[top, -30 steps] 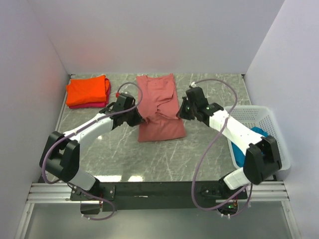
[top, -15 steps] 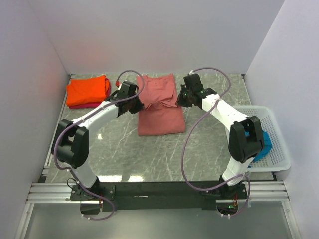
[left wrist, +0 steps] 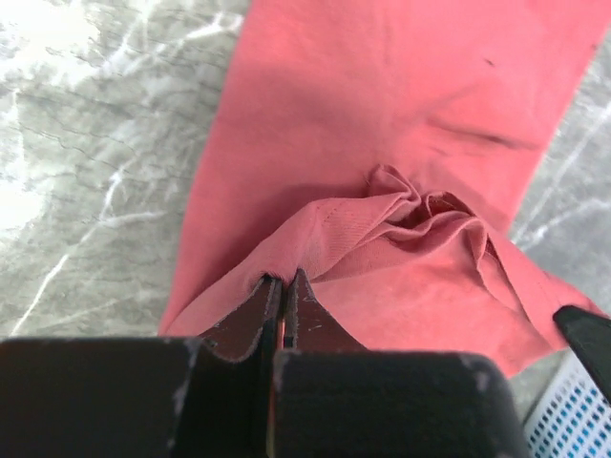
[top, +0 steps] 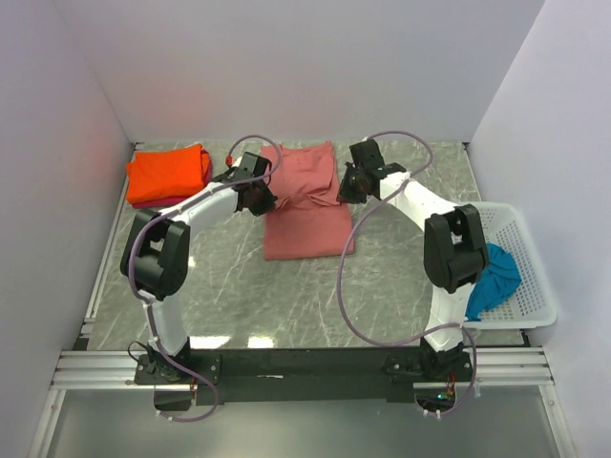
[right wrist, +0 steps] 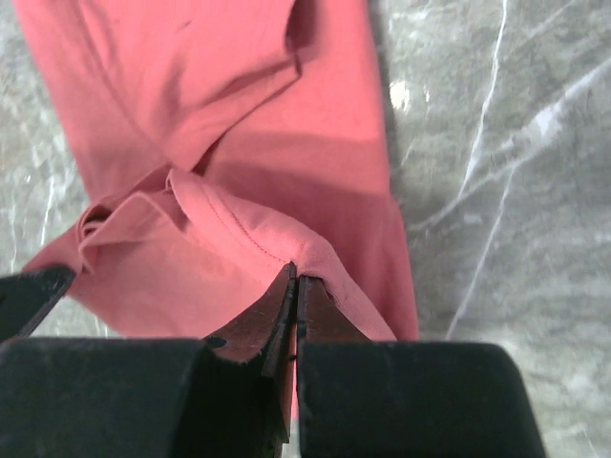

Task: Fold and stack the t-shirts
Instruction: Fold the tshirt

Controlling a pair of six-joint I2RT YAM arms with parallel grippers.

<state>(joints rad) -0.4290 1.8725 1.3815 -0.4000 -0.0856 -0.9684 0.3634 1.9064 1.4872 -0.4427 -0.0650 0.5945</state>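
The brick-red shirt (top: 307, 215) lies at upper centre of the top view on the marble table (top: 239, 281). Its near half is flat, and a bunched fold is raised across its middle. The left gripper (left wrist: 280, 296) is clenched on the fold's left edge, with cloth pinched between its fingers. The right gripper (right wrist: 294, 286) is clamped likewise on the hemmed right edge. The orange shirt (top: 170, 172) is folded at upper left, stacked on the pink-red shirt (top: 153, 202). The teal shirt (top: 492, 277) lies crumpled in the white basket (top: 531, 272) at right.
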